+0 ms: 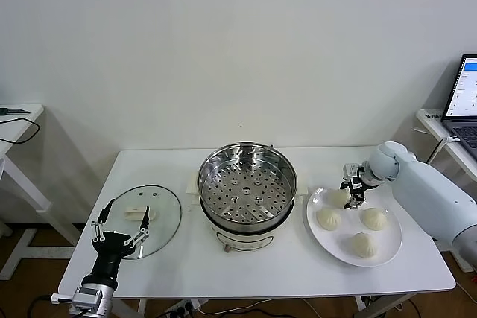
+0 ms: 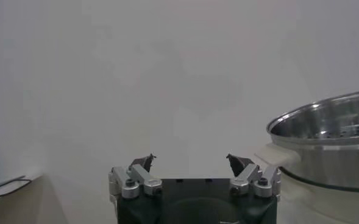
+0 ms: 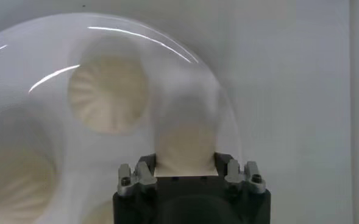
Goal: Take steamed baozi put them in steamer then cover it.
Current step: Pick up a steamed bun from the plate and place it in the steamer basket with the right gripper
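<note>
On the plate (image 1: 387, 247) at the surface's right, right tool (image 1: 353, 193) is clamped on the far-left baozi (image 3: 185, 149), ready to lift; three others lie beside. Steamer (image 1: 247, 176) sits centre, uncovered, empty. Left tool (image 1: 118, 234) waits spread wide, holding nothing, over the glass lid (image 1: 160, 210), near left.

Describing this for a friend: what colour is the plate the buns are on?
The plate is plain white, clearest in the head view.
</note>
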Tool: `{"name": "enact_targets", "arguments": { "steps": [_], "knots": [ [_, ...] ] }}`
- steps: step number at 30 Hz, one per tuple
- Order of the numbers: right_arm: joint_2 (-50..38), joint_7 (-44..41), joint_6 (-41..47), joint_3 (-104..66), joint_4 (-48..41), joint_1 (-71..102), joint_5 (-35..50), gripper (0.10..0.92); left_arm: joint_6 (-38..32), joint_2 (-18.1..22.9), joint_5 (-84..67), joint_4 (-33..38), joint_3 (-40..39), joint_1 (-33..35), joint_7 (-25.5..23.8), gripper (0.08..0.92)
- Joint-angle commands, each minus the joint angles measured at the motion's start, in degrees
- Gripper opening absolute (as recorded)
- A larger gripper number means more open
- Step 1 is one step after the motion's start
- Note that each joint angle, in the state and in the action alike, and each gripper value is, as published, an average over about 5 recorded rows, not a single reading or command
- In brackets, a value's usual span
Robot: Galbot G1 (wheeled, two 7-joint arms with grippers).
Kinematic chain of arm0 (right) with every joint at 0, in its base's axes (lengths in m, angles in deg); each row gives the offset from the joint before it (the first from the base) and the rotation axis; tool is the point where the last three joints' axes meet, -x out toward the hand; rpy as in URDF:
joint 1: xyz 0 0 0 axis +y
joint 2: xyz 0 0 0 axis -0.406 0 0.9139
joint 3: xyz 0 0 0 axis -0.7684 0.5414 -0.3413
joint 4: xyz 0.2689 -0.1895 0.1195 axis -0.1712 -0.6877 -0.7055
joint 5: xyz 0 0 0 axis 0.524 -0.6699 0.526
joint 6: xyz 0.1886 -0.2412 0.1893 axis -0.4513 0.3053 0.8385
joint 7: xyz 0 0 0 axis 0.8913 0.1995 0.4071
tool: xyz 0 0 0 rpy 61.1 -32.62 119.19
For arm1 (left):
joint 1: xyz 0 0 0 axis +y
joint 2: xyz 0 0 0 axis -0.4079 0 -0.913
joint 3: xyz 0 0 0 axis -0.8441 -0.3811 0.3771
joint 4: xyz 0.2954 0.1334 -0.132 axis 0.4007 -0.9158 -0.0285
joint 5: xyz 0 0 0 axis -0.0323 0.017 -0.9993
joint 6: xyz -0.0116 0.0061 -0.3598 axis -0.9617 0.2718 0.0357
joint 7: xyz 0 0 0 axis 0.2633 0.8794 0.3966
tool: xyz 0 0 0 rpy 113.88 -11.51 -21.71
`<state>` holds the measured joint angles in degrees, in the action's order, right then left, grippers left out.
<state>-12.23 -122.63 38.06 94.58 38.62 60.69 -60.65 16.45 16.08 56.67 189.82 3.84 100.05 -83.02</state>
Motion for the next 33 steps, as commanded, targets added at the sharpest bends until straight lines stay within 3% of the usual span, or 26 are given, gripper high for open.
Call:
{"name": "enact_targets", "arguments": {
  "steps": [1, 8, 15, 24, 33],
  "knots": [
    [-8.7, -1.2, -1.8, 7.6, 11.6, -7.8, 6.9, 0.645, 0.2, -0.1, 0.0, 0.2, -0.2, 0.1, 0.1, 0.823],
    [-13.7, -5.7, -13.2, 19.9, 25.4, -27.1, 11.9, 0.653, 0.4, -1.1, 0.1, 0.3, -0.2, 0.7, 0.0, 0.823],
    [-8.1, -8.7, -28.7, 29.9, 30.1, -44.6, 12.1, 0.661, 0.4, -1.4, 0.1, 0.8, 0.2, 1.4, 0.0, 0.823],
    [6.7, -5.8, -37.5, 38.6, 29.0, -52.0, 10.4, 0.662, 0.4, -2.5, 0.2, 0.4, 0.7, 1.6, -0.1, 0.823],
    [18.4, -2.8, -44.7, 37.5, 17.8, -43.8, 4.2, 0.662, 0.1, -3.9, 0.2, -0.6, 1.8, 1.8, -0.3, 0.823]
  ]
}}
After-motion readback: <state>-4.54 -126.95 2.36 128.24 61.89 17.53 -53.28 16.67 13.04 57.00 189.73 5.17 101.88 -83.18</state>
